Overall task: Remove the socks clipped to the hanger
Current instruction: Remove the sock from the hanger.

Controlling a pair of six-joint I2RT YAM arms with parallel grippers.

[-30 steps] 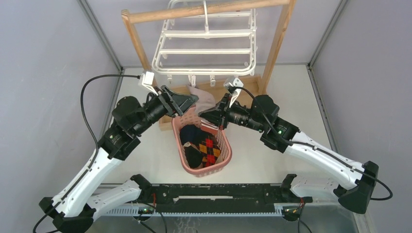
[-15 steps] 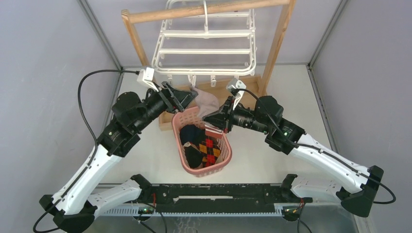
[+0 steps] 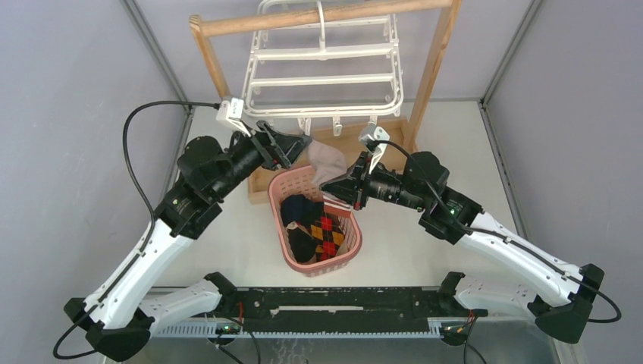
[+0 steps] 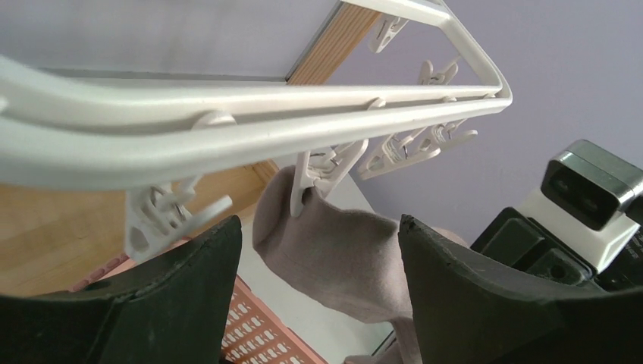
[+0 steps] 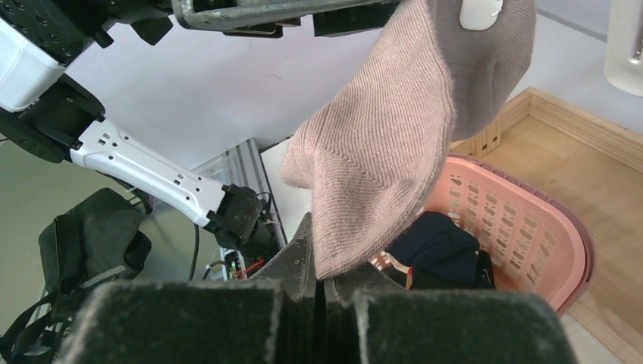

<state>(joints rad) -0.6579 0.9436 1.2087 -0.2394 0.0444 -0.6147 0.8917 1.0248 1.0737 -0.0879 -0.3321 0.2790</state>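
One beige sock (image 3: 326, 158) hangs from a clip (image 4: 303, 189) on the near rail of the white hanger (image 3: 322, 80). My left gripper (image 3: 298, 144) is open just under that rail, and the sock's clipped end (image 4: 341, 243) lies between its fingers without touching them. My right gripper (image 3: 335, 186) is shut on the sock's lower end (image 5: 387, 152), over the basket, so the sock is stretched from the clip (image 5: 479, 14). Other socks, black and red-yellow argyle (image 3: 326, 231), lie in the pink basket (image 3: 350, 241).
The hanger hangs from a wooden rack (image 3: 434, 68) with a wooden base behind the basket. Empty clips (image 4: 413, 144) dangle along the rail. The right arm's wrist camera (image 4: 588, 186) is close to my left gripper. Grey walls stand on both sides.
My left gripper has risen and moved back to the clip holding the sock. My right gripper has shifted slightly right with the sock's end, and the sock is drawn out more.
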